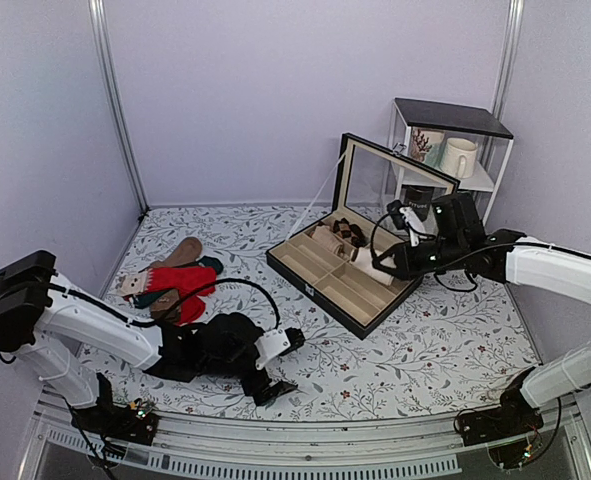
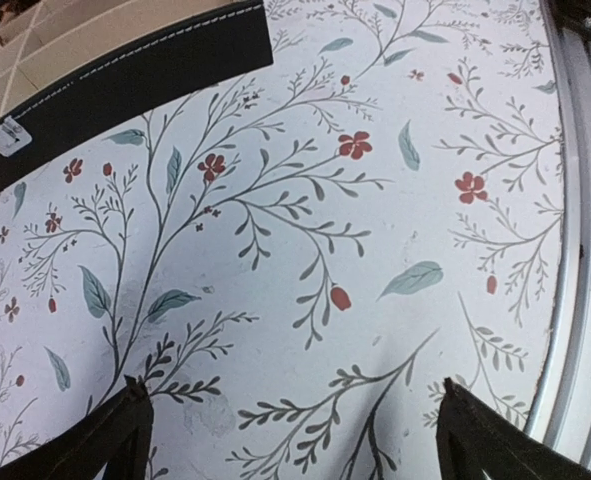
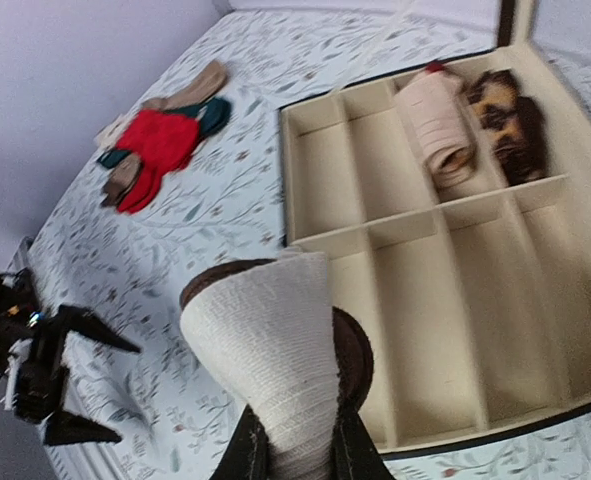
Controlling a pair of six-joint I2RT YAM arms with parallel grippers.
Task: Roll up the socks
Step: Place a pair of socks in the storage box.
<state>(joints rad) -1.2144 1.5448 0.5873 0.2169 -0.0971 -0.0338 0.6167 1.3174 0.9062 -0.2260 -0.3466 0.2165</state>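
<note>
Right tool (image 3: 290,450) clamps the rolled socks (image 3: 265,350), a cream bundle with a dark brown end, holding it clear above one edge of the divided box (image 3: 287,170), most likely ready to be lowered into an empty compartment. Inside the box, one row already holds another cream roll (image 3: 437,135) and a dark patterned bundle (image 3: 505,105). The other row shows bare, and the raised lid (image 1: 395,175) stands at the box's back, out of the way. Well left of the box, red socks (image 3: 160,145) lie over a tan and teal pair (image 3: 200,90). Left tool (image 2: 290,440), spread wide and empty, hangs low over the floral surface (image 2: 305,230), in front of the box and apart from it.
</note>
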